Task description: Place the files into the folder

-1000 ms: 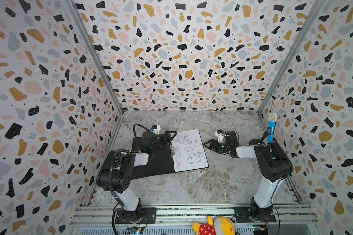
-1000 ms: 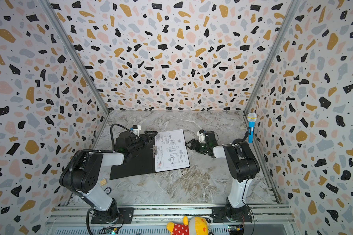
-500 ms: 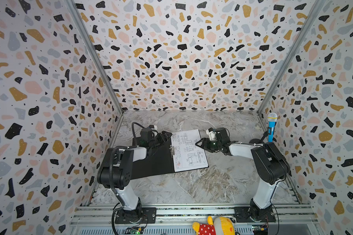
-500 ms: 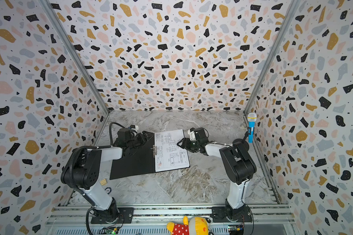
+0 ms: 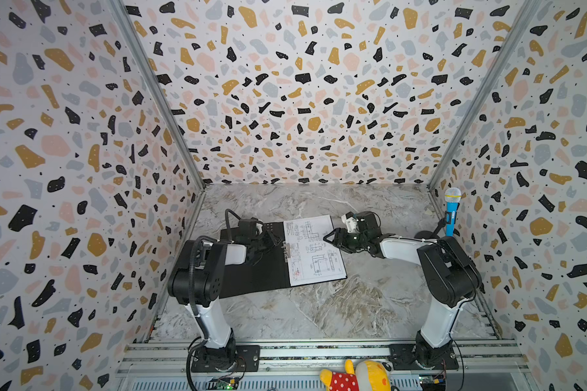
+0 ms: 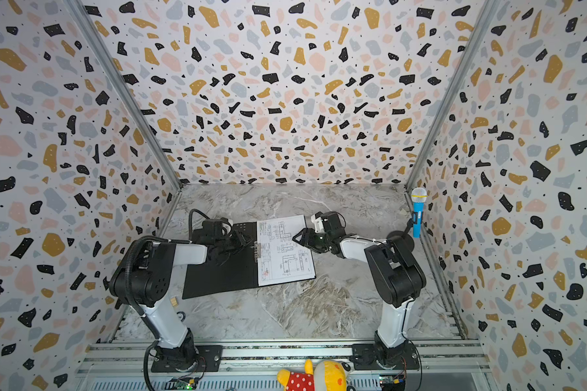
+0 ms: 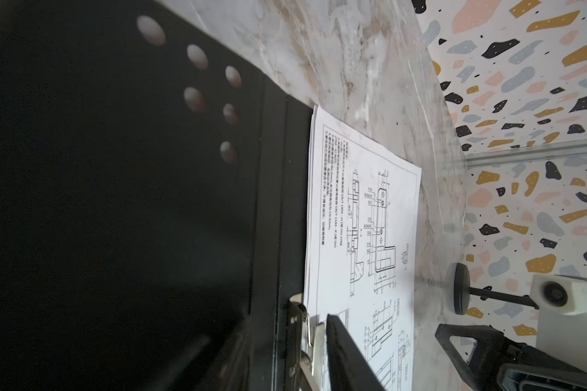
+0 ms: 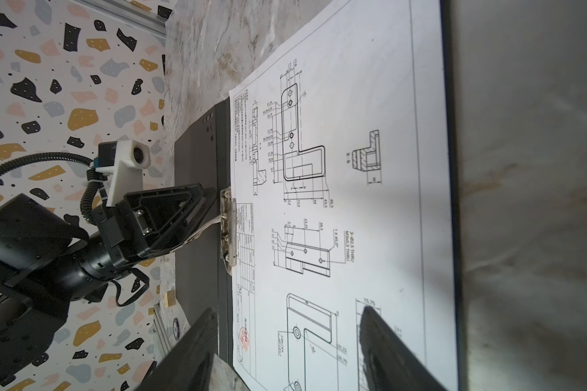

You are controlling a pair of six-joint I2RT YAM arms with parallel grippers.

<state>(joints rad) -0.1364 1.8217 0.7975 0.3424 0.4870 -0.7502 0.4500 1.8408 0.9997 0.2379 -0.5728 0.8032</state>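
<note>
Folder (image 6: pixel 224 274) open flat, files (image 6: pixel 295 270) on one leaf — drawing (image 6: pixel 285 252) uppermost

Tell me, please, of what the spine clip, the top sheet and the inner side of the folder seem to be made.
Clip: metal, probably plated steel, since it is silvery with bright reflections.
Top sheet: thin, matte white paper, printed with black line drawings.
Folder inside: likely plastic sheet, being black and smooth with a faint sheen and cleanly punched round holes. Stiff coated card cannot be excluded.

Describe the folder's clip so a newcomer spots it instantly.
On the marble table lies an open black folder with a white drawing sheet on its right half. The clip sits on the spine between them: the only shiny metal piece.
</note>
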